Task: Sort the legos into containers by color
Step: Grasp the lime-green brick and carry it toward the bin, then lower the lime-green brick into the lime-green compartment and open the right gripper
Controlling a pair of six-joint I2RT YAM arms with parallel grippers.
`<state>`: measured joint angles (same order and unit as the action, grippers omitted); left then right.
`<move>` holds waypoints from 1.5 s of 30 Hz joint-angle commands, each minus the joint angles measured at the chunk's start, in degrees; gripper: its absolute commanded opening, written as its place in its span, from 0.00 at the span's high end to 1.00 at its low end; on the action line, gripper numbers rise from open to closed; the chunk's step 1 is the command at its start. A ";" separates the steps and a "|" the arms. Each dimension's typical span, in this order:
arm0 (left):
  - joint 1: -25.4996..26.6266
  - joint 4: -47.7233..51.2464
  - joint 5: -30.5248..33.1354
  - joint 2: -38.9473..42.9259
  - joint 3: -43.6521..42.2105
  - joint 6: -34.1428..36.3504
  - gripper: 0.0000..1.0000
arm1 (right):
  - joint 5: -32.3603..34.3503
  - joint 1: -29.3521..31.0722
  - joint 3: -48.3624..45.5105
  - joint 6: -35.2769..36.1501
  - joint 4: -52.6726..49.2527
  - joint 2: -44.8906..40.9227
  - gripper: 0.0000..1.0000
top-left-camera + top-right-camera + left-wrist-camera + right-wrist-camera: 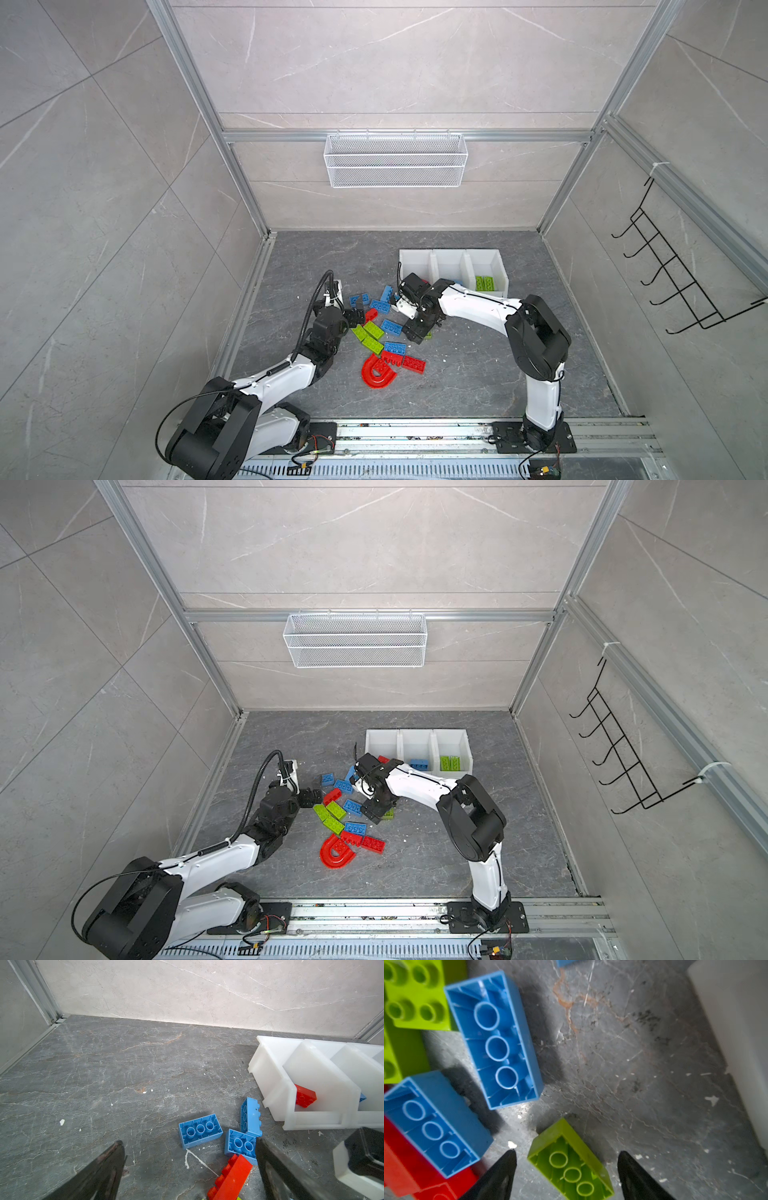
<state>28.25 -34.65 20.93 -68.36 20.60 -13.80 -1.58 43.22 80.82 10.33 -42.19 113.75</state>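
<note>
Count from both top views.

Containers (449,261): three white bins joined in a row, toward the back right of the floor (478,374).

Loose legos lie on the floor in front of the bins, between the two arms. I make it:
- five blue bricks (391,327)
- four lime bricks (372,330)
- three red bricks (413,364)
- one red arch (377,376)

The pile overlaps, so a piece tucked under another could escape me. Something red sits inside the arch's curve, and I cannot tell if it is a separate piece.

In the bins:
- Right-end bin: a green pair (484,283).
- Middle bin: blue (419,764), number unclear.
- Left-end bin: one red block (305,1096), which the right arm mostly covers from above.

Left gripper (189,1141): fingers spread wide, holding nothing, raised at the left edge of the pile. A tilted red brick (232,1176) lies just beside one finger. An upturned blue brick (200,1130) lies a little beyond.

Right gripper (568,1152): spread, straddling an upturned green brick (571,1167) that lies on the floor. I see a gap on each side, so no grip. From above, that brick is nearly all hidden under the gripper.

The right wrist view is blurred at its edges, and the bricks there are cut off.
</note>
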 commanded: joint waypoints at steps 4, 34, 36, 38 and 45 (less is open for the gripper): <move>-0.23 -0.62 1.84 0.75 0.96 -1.42 0.00 | -0.82 -1.29 -0.59 -0.32 0.26 1.80 0.22; -1.41 -0.62 2.30 0.00 0.63 -4.15 0.00 | -3.21 -11.09 -9.13 -19.66 8.18 -9.08 0.70; -1.42 -0.70 1.67 -0.04 0.74 -4.19 0.00 | -3.63 -13.00 -8.89 -20.81 7.89 -10.22 0.71; -1.37 -0.75 1.30 0.22 0.70 -4.20 0.00 | -4.74 -15.32 -7.71 -21.61 6.38 -11.40 0.72; -1.37 -2.74 -0.51 0.59 -0.13 -3.71 0.00 | -6.48 -25.73 -1.62 -21.77 3.62 -14.39 0.72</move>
<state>27.22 -34.41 21.76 -68.40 20.60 -16.97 -6.94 20.60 75.81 -10.39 -36.40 101.67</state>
